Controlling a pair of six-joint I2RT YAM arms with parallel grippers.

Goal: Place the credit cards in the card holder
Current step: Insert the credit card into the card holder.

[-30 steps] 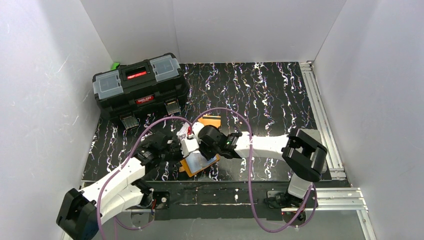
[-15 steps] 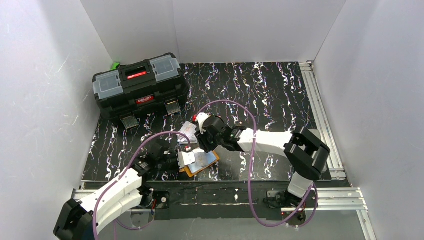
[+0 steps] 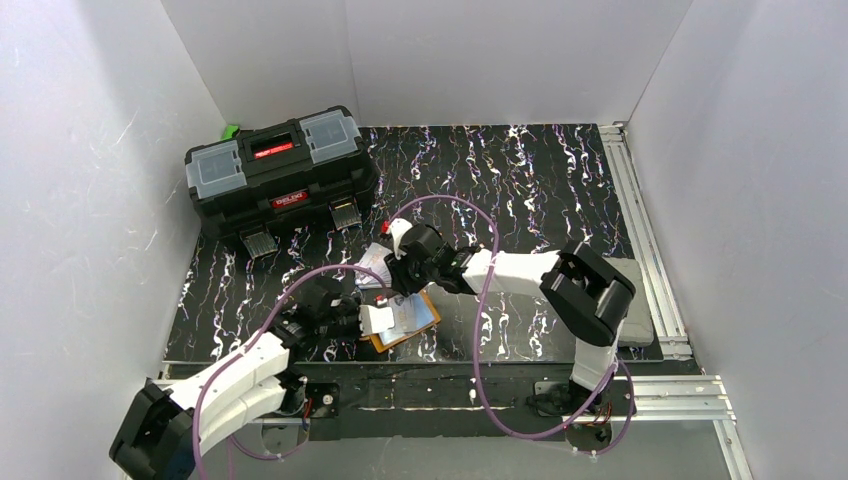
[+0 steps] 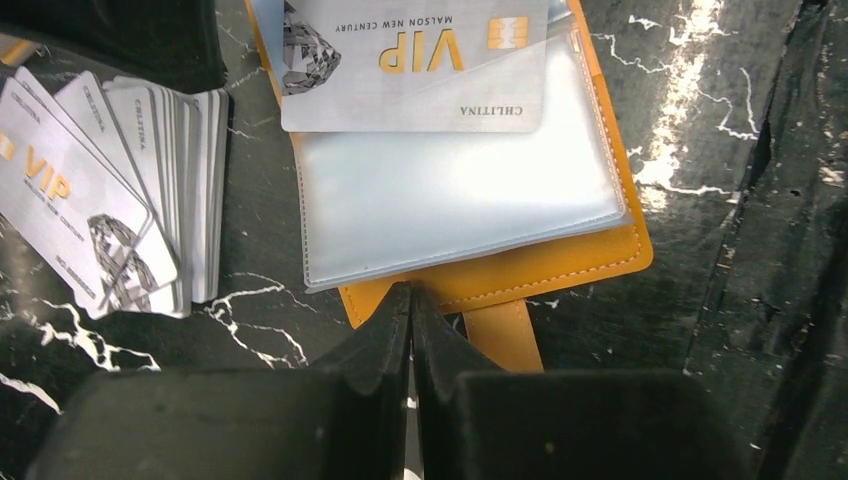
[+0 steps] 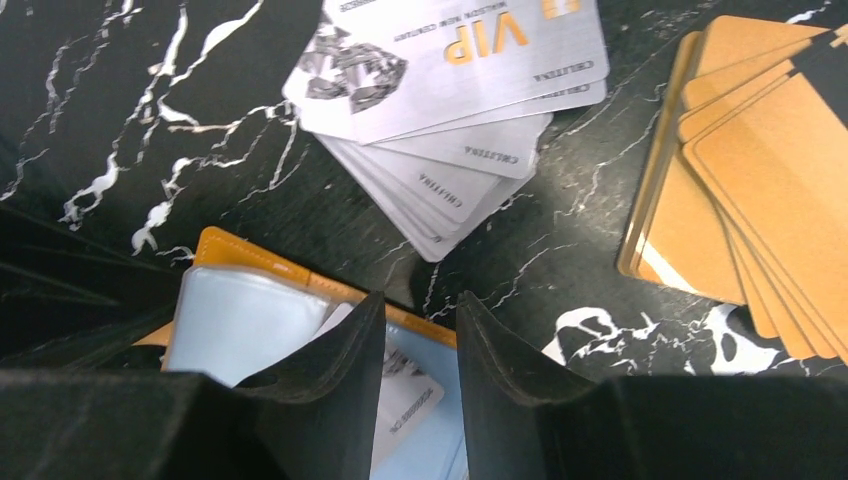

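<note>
The card holder [image 4: 560, 265] lies open on the table, orange with clear sleeves, near the front edge [image 3: 412, 320]. A white VIP credit card [image 4: 415, 65] sits partly inside its top sleeve. My left gripper [image 4: 412, 295] is shut, its tips resting at the holder's near edge beside the snap tab [image 4: 500, 335]. My right gripper [image 5: 415, 310] hangs open and empty over the holder's far edge [image 5: 250, 265]. A fan of white credit cards [image 5: 450, 60] lies just beyond it, with a pile of orange cards [image 5: 760, 180] to the right. In the top view the right arm hides the orange cards.
A big black toolbox [image 3: 280, 175] stands at the back left. White walls close in the table on three sides. A metal rail [image 3: 640, 230] runs along the right edge. Purple cables loop over both arms.
My right gripper has drawn back from over the holder toward the white card stack. The left gripper has come down at the holder's near edge.
</note>
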